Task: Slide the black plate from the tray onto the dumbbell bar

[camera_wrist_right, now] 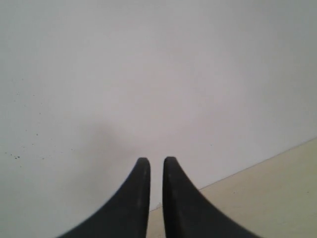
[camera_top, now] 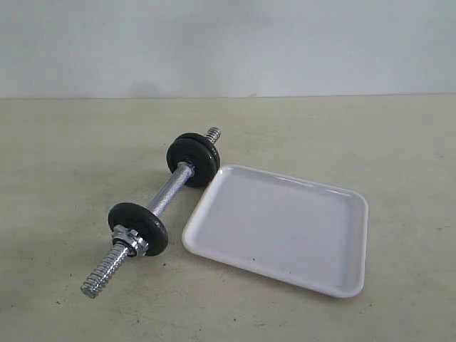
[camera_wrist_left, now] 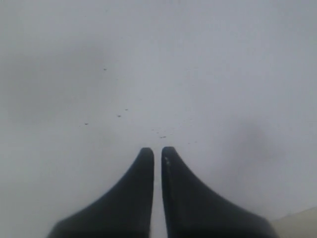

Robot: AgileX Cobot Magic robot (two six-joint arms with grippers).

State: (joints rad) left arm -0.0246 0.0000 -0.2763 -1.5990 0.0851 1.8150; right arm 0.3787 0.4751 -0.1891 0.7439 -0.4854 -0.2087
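Observation:
The dumbbell bar [camera_top: 165,194] lies on the table left of the tray [camera_top: 279,226], running from near left to far right. One black plate [camera_top: 139,228] sits on its near end behind a silver collar nut [camera_top: 128,239]. What looks like two more black plates [camera_top: 194,158] sit together at its far end. The white tray holds nothing. Neither gripper shows in the exterior view. In its wrist view my left gripper [camera_wrist_left: 157,151] is shut and empty, facing a pale wall. My right gripper [camera_wrist_right: 156,161] is also shut with nothing between its fingers.
The beige table [camera_top: 71,142] meets a pale wall [camera_top: 228,43] at the back. In the right wrist view a strip of beige surface [camera_wrist_right: 277,198] shows below the wall. The bar's threaded near end [camera_top: 103,274] points toward the table's front left.

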